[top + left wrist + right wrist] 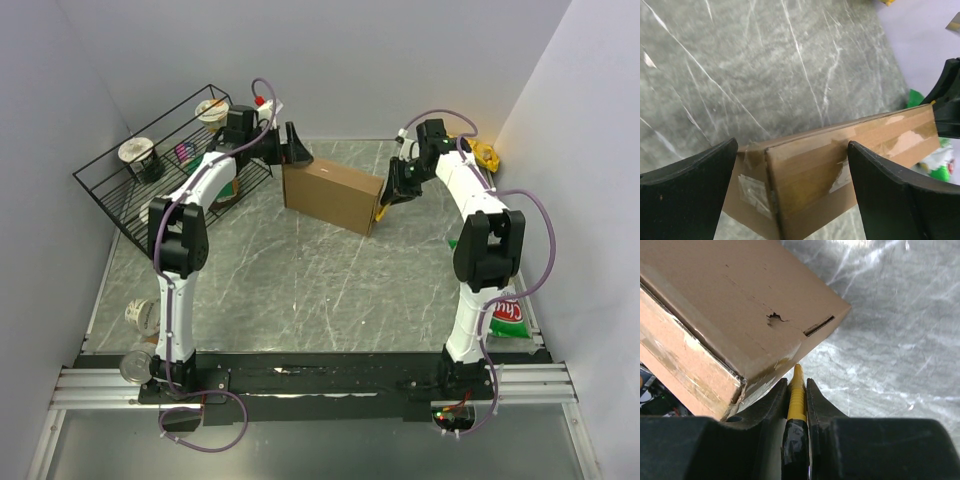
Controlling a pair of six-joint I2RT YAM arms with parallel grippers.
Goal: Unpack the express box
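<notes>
Box: flat plain brown cardboard express box (335, 195), closed, on the grey marble-look table (300, 290), far middle, between the two grippers.
Tape: clear tape (752, 187) over the seam and end of the express box, seen in the left wrist view.
Left gripper: left gripper (292, 148) is at the box's left end. The jaws are spread wide, with black fingers (685, 172) on either side of the box corner. Contact can't be told.
Right gripper: right gripper (388, 192) is at the box's right end, jaws clamped on a slim yellow tool (797, 385) with a black-wrapped grip.
Tool tip: it meets the box's right end, partway up.
Box face: small torn hole (774, 317) and a short slit (819, 325) near that end.
Rack: black wire rack (115, 195) at far left by the wall, holding paper cups (137, 152).
Right edge: green snack bag (507, 318) beside the right arm.
Far right corner: small yellow object (487, 155), kind unclear.
Near left: loose cups (140, 315) beside the left arm's base.
</notes>
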